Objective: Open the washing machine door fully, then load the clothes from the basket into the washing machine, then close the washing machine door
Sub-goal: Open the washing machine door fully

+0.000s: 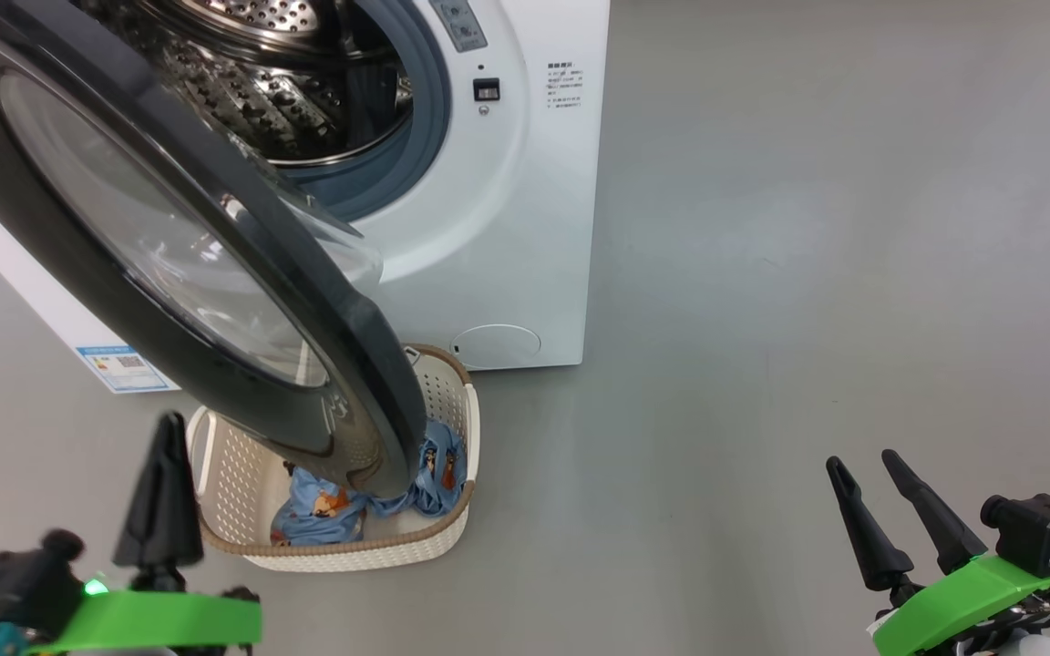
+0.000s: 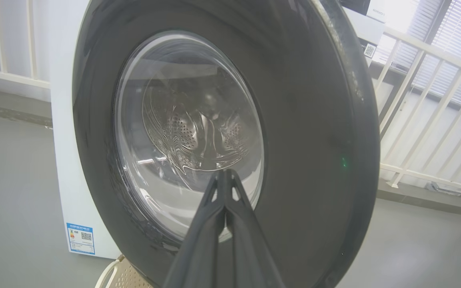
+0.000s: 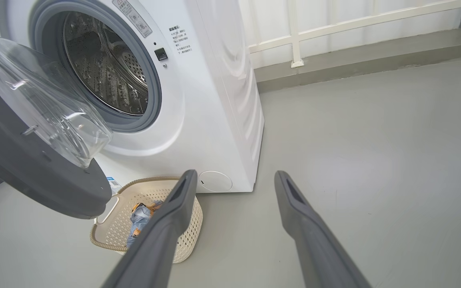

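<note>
The washing machine door (image 1: 169,264) is found partly opened; the clothes (image 1: 320,510) are left unloaded in the basket (image 1: 370,547) at its six o'clock. The left end effector (image 1: 163,433) is pressed together, empty; the right end effector (image 1: 862,460) is spread.

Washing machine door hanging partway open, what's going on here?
The robot looks to be on the door-opening step. The washing machine door stands partly open, swung out above the basket on the floor. The left gripper is shut and empty, pointing at the door's outer face. The right gripper is open and empty, off to the right. The clothes lie in the basket. What shows of the drum looks empty, so loading has not begun.
</note>
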Robot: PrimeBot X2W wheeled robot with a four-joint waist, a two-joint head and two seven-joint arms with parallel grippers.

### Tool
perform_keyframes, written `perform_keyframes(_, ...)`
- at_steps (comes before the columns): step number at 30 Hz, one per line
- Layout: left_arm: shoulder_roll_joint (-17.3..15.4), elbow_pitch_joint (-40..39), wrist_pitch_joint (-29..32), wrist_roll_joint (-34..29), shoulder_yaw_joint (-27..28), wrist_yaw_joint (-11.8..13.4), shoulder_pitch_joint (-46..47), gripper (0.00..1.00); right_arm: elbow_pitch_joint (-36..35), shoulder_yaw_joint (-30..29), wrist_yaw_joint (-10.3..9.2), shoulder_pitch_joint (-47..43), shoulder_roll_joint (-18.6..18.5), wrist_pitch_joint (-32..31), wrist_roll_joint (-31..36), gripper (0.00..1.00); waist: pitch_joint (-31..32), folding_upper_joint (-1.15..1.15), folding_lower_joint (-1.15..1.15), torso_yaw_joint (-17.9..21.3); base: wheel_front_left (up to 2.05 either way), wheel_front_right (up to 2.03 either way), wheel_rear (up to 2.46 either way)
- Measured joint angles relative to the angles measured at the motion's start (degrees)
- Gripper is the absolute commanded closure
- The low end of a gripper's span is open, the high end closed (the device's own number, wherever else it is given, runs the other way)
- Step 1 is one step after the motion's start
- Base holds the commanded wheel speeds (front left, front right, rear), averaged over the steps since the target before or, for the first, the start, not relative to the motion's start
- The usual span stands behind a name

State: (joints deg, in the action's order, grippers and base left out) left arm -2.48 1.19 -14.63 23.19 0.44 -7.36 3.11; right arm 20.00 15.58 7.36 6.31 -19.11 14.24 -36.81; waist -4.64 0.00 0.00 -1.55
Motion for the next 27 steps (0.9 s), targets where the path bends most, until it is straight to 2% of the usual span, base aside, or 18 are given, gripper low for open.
perform_keyframes(6, 0.1, -7.8, 0.0, 0.3, 1.1, 0.0, 0.8, 1.0, -0.2, 0.0, 0.0, 0.0, -0.1, 0.0, 0.2, 0.0, -0.3, 0.0, 0.0, -0.3, 0.0, 0.0, 0.0)
perform_keyframes(10, 0.1, -13.3, 0.0, 0.4, -0.5, 0.1, 0.9, 1.0, -0.3, 0.0, 0.0, 0.0, -0.1, 0.0, 0.9, 0.0, -0.5, 0.0, 0.0, -0.3, 0.0, 0.0, 0.0)
perform_keyframes(17, 0.1, -20.7, -0.1, 0.3, -8.0, 2.1, 3.3, 1.0, -0.5, 0.2, 0.0, 0.0, 0.0, 0.0, 1.6, 0.0, -1.0, 0.0, 0.0, -0.4, 0.0, 0.0, 0.0)
perform_keyframes(21, 0.1, -21.9, 0.0, -0.2, -14.1, 2.9, 4.8, 1.0, -0.6, 0.3, 0.0, 0.0, 0.0, 0.0, 2.0, 0.0, -1.0, 0.0, 0.0, -0.3, 0.0, 0.0, 0.0)
perform_keyframes(22, 0.1, -21.9, 0.0, -0.2, -14.1, 2.9, 4.8, 1.0, -0.6, 0.3, 0.0, 0.0, 0.0, 0.0, 2.0, 0.0, -1.0, 0.0, 0.0, -0.3, 0.0, 0.0, 0.0)
perform_keyframes(23, 0.0, -22.0, 0.0, -0.1, -17.4, 3.4, 6.2, 1.0, -0.6, 0.2, 0.0, 0.0, 0.0, 0.0, 2.2, 0.0, -1.1, 0.0, 0.0, -0.3, 0.0, 0.0, 0.0)
perform_keyframes(27, 0.0, -21.4, 0.6, 0.0, -23.5, 4.2, 9.0, 1.0, -0.8, 0.2, 0.0, 0.0, 0.1, 0.0, 3.2, 0.0, -1.2, 0.0, 0.0, -0.2, 0.0, 0.0, 0.0)
